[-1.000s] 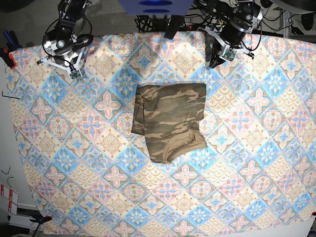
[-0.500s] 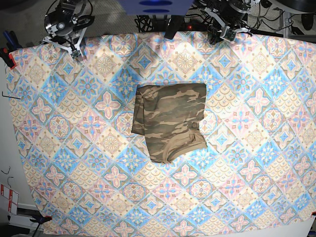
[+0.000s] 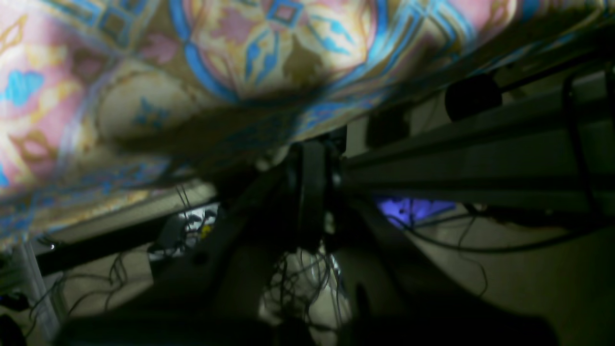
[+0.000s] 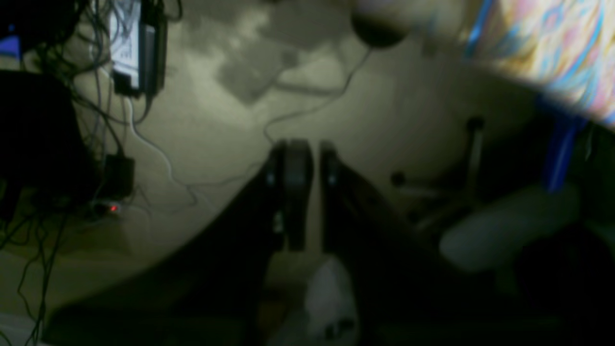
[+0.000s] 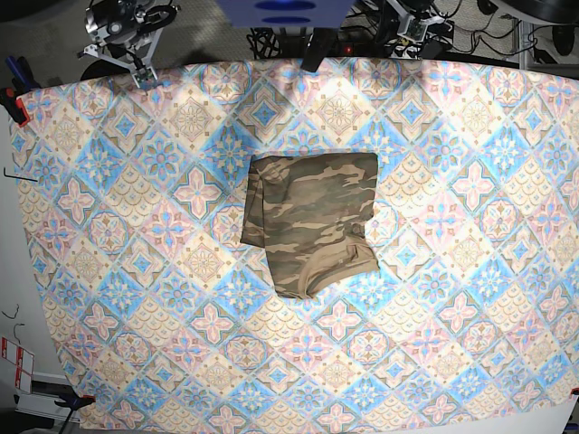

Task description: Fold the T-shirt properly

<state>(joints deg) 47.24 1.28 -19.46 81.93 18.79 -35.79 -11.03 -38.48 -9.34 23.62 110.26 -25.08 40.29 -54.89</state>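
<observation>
My left gripper [image 3: 312, 192] and right gripper [image 4: 307, 192], both closed and empty, should park clear behind the folded camouflage-print cloth T-shirt [image 5: 312, 221]

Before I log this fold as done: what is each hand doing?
Left hand: closed, holding nothing.
Right hand: nearly closed, holding nothing.

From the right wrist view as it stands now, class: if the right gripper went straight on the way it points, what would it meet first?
Probably the bare floor beyond the table. The right gripper, nearly shut and empty, points past the tablecloth edge; only a thin cable crosses near that line. Depth is unclear.
</observation>
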